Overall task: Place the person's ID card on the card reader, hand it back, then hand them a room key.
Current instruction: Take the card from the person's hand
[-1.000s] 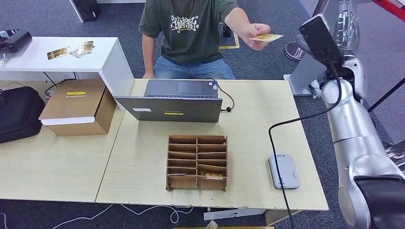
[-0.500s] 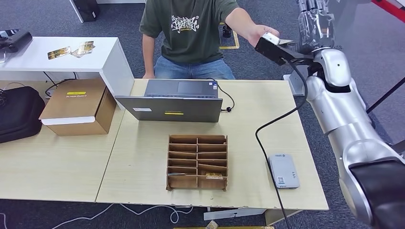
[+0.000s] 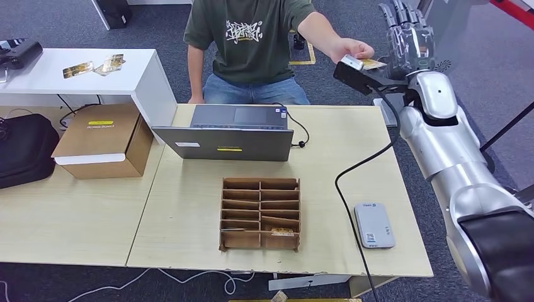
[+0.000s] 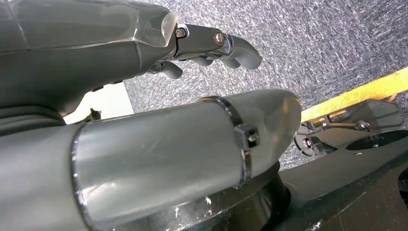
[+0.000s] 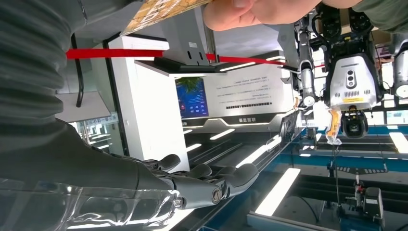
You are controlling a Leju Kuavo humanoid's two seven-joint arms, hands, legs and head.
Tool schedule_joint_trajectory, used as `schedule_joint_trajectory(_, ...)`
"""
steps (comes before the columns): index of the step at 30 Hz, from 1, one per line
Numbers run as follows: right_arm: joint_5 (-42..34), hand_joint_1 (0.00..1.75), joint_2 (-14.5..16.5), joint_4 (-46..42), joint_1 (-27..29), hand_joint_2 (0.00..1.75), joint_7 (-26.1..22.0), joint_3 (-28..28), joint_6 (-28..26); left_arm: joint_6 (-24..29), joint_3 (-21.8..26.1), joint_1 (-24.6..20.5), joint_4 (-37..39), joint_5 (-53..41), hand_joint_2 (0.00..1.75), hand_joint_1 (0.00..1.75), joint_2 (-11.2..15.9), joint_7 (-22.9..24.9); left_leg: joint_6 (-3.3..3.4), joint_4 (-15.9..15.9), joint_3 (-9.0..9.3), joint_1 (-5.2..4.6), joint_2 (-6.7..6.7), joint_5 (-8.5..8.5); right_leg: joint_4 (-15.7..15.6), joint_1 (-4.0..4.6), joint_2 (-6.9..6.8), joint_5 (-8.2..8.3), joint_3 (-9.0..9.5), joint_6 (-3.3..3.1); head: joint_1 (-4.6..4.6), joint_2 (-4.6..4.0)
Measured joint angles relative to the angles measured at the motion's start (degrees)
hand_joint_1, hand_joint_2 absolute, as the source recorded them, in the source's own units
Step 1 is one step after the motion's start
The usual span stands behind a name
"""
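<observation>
Beyond the table's far right corner, the right hand [image 3: 408, 33] was raised beside the person's hand [image 3: 350, 49], which held out the ID card [image 3: 373, 63]. Compared with the frame half a second earlier, the right arm had drawn slightly nearer the card; a second earlier it had stood further right with the card well apart from it. In the right wrist view the card [image 5: 161, 10] lay pinched in the person's fingers [image 5: 250, 10], apart from the robot's fingers [image 5: 207, 180], which were extended, side by side and held nothing. The left hand [image 4: 144, 43] hung over carpet, fingers [image 4: 235, 48] extended and holding nothing.

The card reader [image 3: 374, 225] sat near the table's [image 3: 189, 214] front right corner, unmoved. The wooden rack [image 3: 259, 214] stood by the front edge at centre, the laptop [image 3: 225, 141] along the far edge. Bare tabletop lay between rack and reader, and between laptop and right edge. A cable [image 3: 352, 189] crossed that right-hand strip.
</observation>
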Motion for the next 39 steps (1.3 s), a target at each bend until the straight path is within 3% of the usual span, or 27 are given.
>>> schedule_joint_trajectory(9,0.5,0.00,0.0,0.5,0.0,1.75,-0.7,0.0,-0.4,0.0,0.3,0.0,0.0,-0.4,0.00,0.00,0.0,-0.3,0.01,0.0,-0.02,0.00,0.00,0.00,0.0,0.00,0.00,0.01,-0.03,0.02,0.01,0.00)
schedule_joint_trajectory(11,0.5,0.08,0.0,0.5,0.0,1.75,-0.8,0.0,-0.6,0.0,0.3,0.0,0.0,-0.6,0.00,0.00,0.0,-0.3,0.01,0.0,-0.03,0.00,0.01,0.00,0.0,0.00,0.00,0.02,-0.04,0.02,0.01,0.00)
schedule_joint_trajectory(15,0.8,1.67,0.0,0.5,0.0,1.75,-1.0,0.0,-0.6,-0.1,0.3,0.0,0.0,-0.7,0.00,0.00,0.0,-0.3,0.01,0.0,-0.03,0.00,0.01,0.01,0.0,0.00,0.01,0.02,-0.05,0.03,0.01,-0.01)
schedule_joint_trajectory(16,0.9,1.75,0.0,0.5,0.0,1.75,-1.1,0.0,-0.7,-0.1,0.3,0.0,0.0,-0.8,0.00,0.00,0.0,-0.3,0.01,0.0,-0.04,0.00,0.01,0.01,0.0,0.00,0.01,0.02,-0.05,0.03,0.01,-0.01)
schedule_joint_trajectory(39,2.5,1.75,0.0,0.5,0.0,1.75,-1.1,0.0,-0.8,-0.5,0.3,0.0,0.0,-1.1,0.00,0.00,0.0,-0.3,0.01,0.0,-0.09,0.00,0.01,0.01,0.0,0.00,0.01,0.03,-0.08,0.03,0.01,0.02)
